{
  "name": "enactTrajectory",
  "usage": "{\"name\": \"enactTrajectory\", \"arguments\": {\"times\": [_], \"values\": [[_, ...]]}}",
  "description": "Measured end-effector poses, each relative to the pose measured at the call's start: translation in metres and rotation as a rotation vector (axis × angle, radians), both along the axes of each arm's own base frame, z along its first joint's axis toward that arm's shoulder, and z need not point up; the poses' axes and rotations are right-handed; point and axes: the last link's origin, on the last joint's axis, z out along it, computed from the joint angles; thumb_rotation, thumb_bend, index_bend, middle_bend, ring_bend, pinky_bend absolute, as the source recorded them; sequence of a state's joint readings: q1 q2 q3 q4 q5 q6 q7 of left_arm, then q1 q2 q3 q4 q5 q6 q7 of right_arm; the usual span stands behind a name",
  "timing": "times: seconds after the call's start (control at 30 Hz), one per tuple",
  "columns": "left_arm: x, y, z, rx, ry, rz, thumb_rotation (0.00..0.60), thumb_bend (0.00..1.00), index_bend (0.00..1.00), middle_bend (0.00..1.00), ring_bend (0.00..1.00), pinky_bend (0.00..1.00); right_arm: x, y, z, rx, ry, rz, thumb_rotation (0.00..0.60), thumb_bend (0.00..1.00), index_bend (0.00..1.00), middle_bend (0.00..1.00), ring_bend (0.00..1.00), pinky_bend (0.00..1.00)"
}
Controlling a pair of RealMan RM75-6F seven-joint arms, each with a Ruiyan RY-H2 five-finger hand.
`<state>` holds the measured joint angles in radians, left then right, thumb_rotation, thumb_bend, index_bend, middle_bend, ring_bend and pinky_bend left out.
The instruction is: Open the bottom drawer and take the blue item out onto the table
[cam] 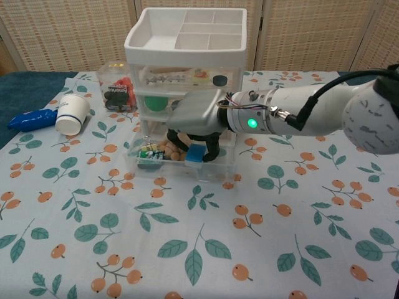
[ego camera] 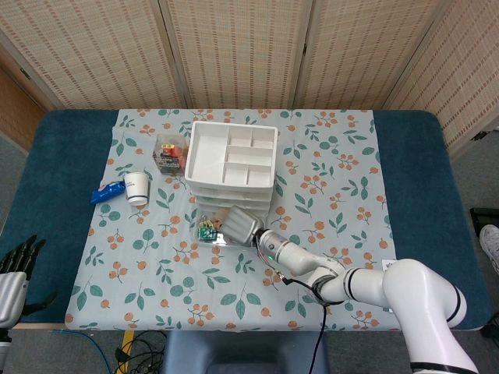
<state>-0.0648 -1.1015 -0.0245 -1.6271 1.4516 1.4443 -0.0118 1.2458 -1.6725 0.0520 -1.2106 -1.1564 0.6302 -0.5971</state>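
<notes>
The white drawer cabinet (ego camera: 231, 164) (cam: 186, 56) stands mid-table, and its clear bottom drawer (cam: 181, 167) (ego camera: 204, 231) is pulled out toward me. My right hand (cam: 196, 121) (ego camera: 240, 226) reaches down into that drawer. Its dark fingers (cam: 214, 148) pinch a small blue block (cam: 194, 154), which sits at about the height of the drawer's rim. Small tan beads and a green part (cam: 149, 153) lie in the drawer's left half. My left hand (ego camera: 12, 269) hangs off the table's front left corner with its fingers spread, holding nothing.
A tipped paper cup (ego camera: 137, 188) (cam: 70, 114) and a blue packet (ego camera: 107, 192) (cam: 31, 119) lie left of the cabinet. A clear box of small items (ego camera: 170, 152) (cam: 118, 87) stands at the cabinet's back left. Floral cloth (cam: 199, 249) covers the table in front.
</notes>
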Motion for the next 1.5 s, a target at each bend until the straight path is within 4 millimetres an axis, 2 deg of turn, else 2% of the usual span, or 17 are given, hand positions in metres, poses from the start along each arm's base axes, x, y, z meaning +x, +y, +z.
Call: {"name": "enactTrajectory", "arguments": {"times": [0.23, 0.4, 0.53, 0.67, 0.9, 1.13, 1.3, 1.4, 1.5], "values": [[0.003, 0.001, -0.001, -0.004, -0.002, -0.013, 0.600, 0.18, 0.04, 0.00, 0.03, 0.08, 0.001, 0.006, 0.025, -0.025, -0.078, -0.006, 0.600, 0.50, 0.53, 0.87, 0.99, 1.00], [0.006, 0.002, -0.002, -0.004, -0.003, -0.023, 0.600, 0.18, 0.04, 0.00, 0.03, 0.08, -0.006, 0.013, 0.052, -0.053, -0.132, -0.021, 0.600, 0.50, 0.53, 0.87, 0.99, 1.00], [0.009, 0.004, -0.003, -0.008, -0.003, -0.030, 0.600, 0.18, 0.04, 0.00, 0.03, 0.08, -0.026, 0.022, 0.075, -0.077, -0.158, -0.059, 0.600, 0.50, 0.53, 0.87, 0.99, 1.00], [0.013, 0.006, -0.005, -0.011, -0.006, -0.048, 0.600, 0.18, 0.04, 0.00, 0.03, 0.08, -0.057, 0.034, 0.091, -0.094, -0.165, -0.121, 0.600, 0.51, 0.53, 0.87, 0.99, 1.00], [0.024, 0.010, -0.011, -0.028, -0.011, -0.084, 0.600, 0.18, 0.04, 0.00, 0.03, 0.08, -0.102, 0.048, 0.089, -0.101, -0.142, -0.210, 0.600, 0.51, 0.53, 0.87, 0.99, 1.00], [0.024, 0.008, -0.011, -0.029, -0.009, -0.078, 0.600, 0.18, 0.04, 0.00, 0.03, 0.08, -0.126, 0.050, 0.066, -0.088, -0.109, -0.265, 0.600, 0.52, 0.52, 0.87, 0.99, 1.00], [0.021, 0.007, -0.010, -0.028, -0.009, -0.069, 0.600, 0.18, 0.04, 0.00, 0.03, 0.08, -0.132, 0.051, 0.055, -0.075, -0.090, -0.280, 0.600, 0.52, 0.35, 0.87, 0.99, 1.00], [0.021, 0.007, -0.010, -0.029, -0.010, -0.068, 0.600, 0.18, 0.04, 0.00, 0.03, 0.08, -0.132, 0.052, 0.056, -0.078, -0.094, -0.283, 0.600, 0.51, 0.23, 0.86, 0.99, 1.00], [0.021, 0.007, -0.010, -0.029, -0.012, -0.068, 0.600, 0.18, 0.04, 0.00, 0.03, 0.08, -0.134, 0.053, 0.060, -0.089, -0.101, -0.287, 0.600, 0.51, 0.16, 0.86, 0.99, 1.00]]}}
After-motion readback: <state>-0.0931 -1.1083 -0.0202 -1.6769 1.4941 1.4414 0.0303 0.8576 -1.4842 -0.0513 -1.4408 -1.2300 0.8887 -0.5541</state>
